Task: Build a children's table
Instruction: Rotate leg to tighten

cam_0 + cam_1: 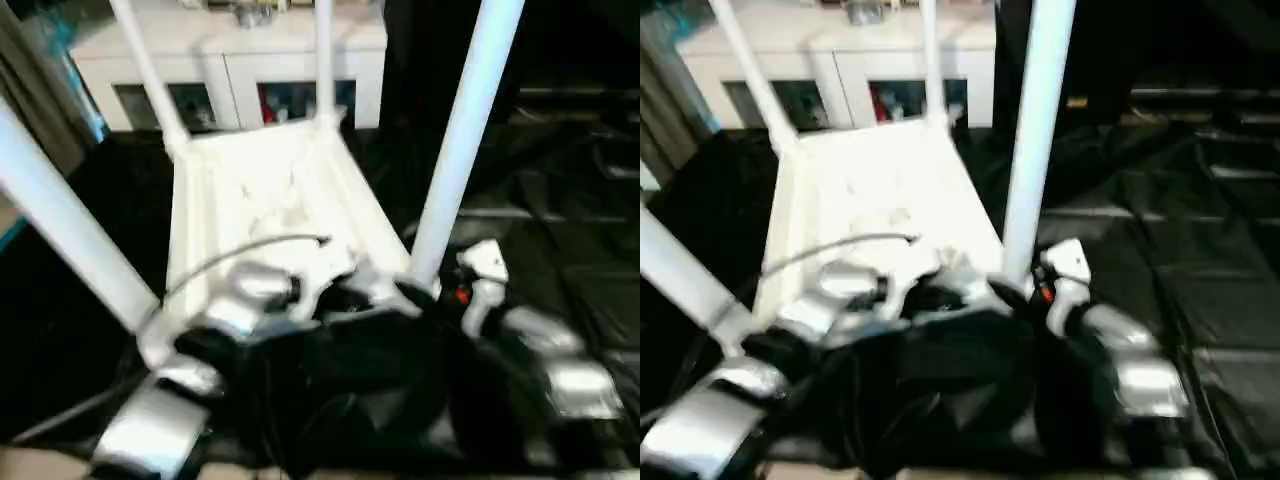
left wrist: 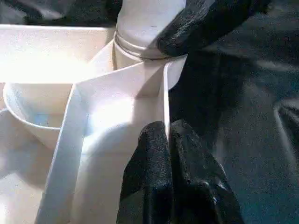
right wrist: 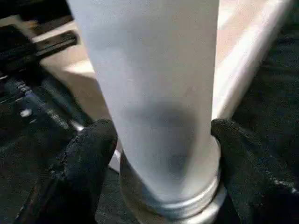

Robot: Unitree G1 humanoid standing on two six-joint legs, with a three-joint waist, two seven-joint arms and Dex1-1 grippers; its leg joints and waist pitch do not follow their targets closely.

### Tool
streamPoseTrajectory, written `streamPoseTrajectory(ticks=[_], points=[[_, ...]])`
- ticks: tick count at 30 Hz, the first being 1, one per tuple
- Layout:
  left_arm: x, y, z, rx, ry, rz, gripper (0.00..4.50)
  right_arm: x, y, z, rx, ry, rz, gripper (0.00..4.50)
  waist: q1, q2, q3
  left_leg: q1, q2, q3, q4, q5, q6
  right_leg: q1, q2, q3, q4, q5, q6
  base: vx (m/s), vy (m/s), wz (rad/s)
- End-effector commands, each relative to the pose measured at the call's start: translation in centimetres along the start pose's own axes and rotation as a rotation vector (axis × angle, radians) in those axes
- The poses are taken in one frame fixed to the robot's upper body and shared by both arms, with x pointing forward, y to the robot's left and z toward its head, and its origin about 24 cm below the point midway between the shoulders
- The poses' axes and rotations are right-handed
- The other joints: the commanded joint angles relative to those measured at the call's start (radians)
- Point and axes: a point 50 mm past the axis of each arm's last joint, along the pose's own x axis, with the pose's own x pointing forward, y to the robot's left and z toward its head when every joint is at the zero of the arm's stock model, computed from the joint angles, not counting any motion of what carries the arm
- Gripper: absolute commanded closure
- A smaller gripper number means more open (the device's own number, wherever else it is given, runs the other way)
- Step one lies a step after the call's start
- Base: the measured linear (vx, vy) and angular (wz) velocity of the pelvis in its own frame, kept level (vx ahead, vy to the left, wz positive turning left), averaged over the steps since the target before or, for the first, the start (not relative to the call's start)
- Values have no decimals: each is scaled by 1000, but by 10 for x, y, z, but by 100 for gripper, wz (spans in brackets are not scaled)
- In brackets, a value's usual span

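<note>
The white children's table [image 1: 270, 200] lies upside down on the black cover, ribbed underside up. Its legs stand in the corner sockets: near right leg [image 1: 465, 140], near left leg [image 1: 60, 230], and two far legs [image 1: 150, 75]. My right gripper [image 3: 163, 135] is shut around the near right leg just above its socket collar [image 3: 173, 205], one finger [image 3: 93, 158] on each side. My left gripper [image 2: 167, 128] is shut on the thin rim wall [image 2: 166, 98] of the tabletop beside that same socket, its fingers [image 2: 149, 172] straddling the wall. The right gripper's finger [image 2: 205, 23] shows against the leg base.
A grey cable [image 1: 240, 250] arcs across the table's underside above my left wrist. The black-covered work table [image 1: 560, 230] stretches away to the right. A white cabinet [image 1: 230, 60] stands behind the far legs, and a grey curtain [image 1: 40, 100] hangs at the back left.
</note>
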Motion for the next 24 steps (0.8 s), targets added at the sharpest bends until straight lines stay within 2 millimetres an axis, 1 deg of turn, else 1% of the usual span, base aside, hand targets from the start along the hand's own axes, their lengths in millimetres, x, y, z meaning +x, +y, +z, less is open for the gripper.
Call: streamPoseTrajectory(ticks=[1,2,3,4,5,6,7,8,9,10,11,12,13,14,15,16,17,19,20,21,23,24], points=[[5,-4,10,47,-20,-56,450,16,25,-7,22,34,213,100,10,-20,-70,-4,66,-19,-82,-275,86,37,-41,43,-57,-268,-250,77,-34,2],[1,-3,8,46,-14,-68,450,12,24,-6,14,44,228,100,15,-17,-74,-4,68,-18,-79,-242,92,34,-40,44,-50,-215,-260,60,-26,-3],[-5,-3,6,45,-3,-87,450,6,22,-5,5,57,249,100,24,-17,-83,-8,66,-13,-63,-119,130,34,-33,42,-30,-38,-292,52,-24,-2],[-10,-3,5,46,7,-100,450,3,21,-4,1,63,260,100,27,-19,-83,-11,63,-11,-58,-92,145,34,-32,41,-25,-1,-300,52,-24,-2],[-13,-3,4,47,15,-110,450,0,19,-3,-4,68,266,100,35,-21,-83,-13,58,-7,-51,-69,166,33,-35,42,-21,33,-307,0,0,0],[-16,-3,3,47,19,-115,450,-1,18,-3,-7,71,270,100,40,-22,-87,-16,58,-7,-46,-51,179,33,-38,42,-16,47,-308,0,0,0],[-17,-2,3,48,21,-118,450,-2,18,-2,-10,72,272,100,42,-21,-91,-16,59,-8,-43,-32,187,33,-38,41,-12,61,-309,0,0,0],[-17,-2,3,48,21,-118,450,-2,18,-2,-10,72,272,100,45,-21,-89,-20,59,-7,-40,-18,199,28,-34,39,-11,59,-308,0,0,0],[-18,-3,2,49,24,-123,450,-3,17,-2,-12,73,276,114,48,-19,-85,-18,61,-7,-43,-45,194,25,-33,38,-18,4,-302,0,0,0],[-19,-3,2,50,25,-126,450,-3,17,-1,-12,73,281,124,51,-22,-83,-16,62,-7,-47,-77,177,26,-33,38,-22,-57,-293,0,0,0],[-20,-3,2,50,24,-132,450,-2,18,-1,-10,71,289,133,52,-21,-81,-16,63,-7,-50,-95,167,26,-33,39,-25,-87,-288,0,0,0],[-20,-3,2,50,24,-132,450,-2,18,-1,-10,71,289,136,53,-22,-78,-15,64,-7,-54,-128,145,25,-32,40,-30,-139,-278,0,0,0],[-20,-4,2,50,23,-135,450,-2,18,-1,-10,69,297,156,53,-22,-78,-14,65,-7,-56,-142,135,25,-32,41,-32,-157,-273,0,0,0],[-20,-4,2,50,22,-136,450,-1,18,-1,-9,67,299,167,54,-22,-77,-14,65,-7,-57,-155,126,24,-32,42,-33,-172,-270,0,0,0],[-20,-5,2,49,22,-141,450,0,20,0,-4,61,313,173,55,-22,-76,-12,66,-7,-60,-180,104,23,-32,44,-35,-195,-262,0,0,0],[-20,-5,2,49,22,-142,450,1,20,0,-3,59,316,173,55,-22,-76,-12,67,-8,-61,-180,101,24,-32,44,-35,-196,-260,0,0,0],[-20,-5,1,48,22,-143,450,1,21,0,2,58,324,182,56,-25,-77,-12,65,-7,-60,-173,98,24,-32,45,-34,-191,-258,0,0,0],[-19,-5,1,50,27,-127,450,1,25,-3,18,60,343,188,58,-25,-79,-13,64,-6,-57,-149,104,24,-32,45,-31,-161,-262,0,0,0],[-19,-5,1,50,27,-127,450,1,25,-3,18,60,343,189,58,-25,-79,-13,64,-6,-57,-149,104,24,-32,45,-31,-161,-262,0,0,0],[-18,-2,0,49,36,-89,450,1,26,-5,27,60,335,189,60,-25,-80,-13,63,-5,-54,-132,113,24,-32,45,-28,-139,-266,0,0,0],[-17,-1,0,46,40,-69,450,2,27,-6,32,58,328,191,62,-25,-81,-14,62,-5,-52,-124,118,25,-32,44,-28,-135,-266,0,0,0],[-14,4,1,33,35,8,450,5,26,-11,40,66,273,191,62,-25,-79,-15,62,-5,-53,-127,117,24,-32,45,-30,-148,-261,0,0,0]])
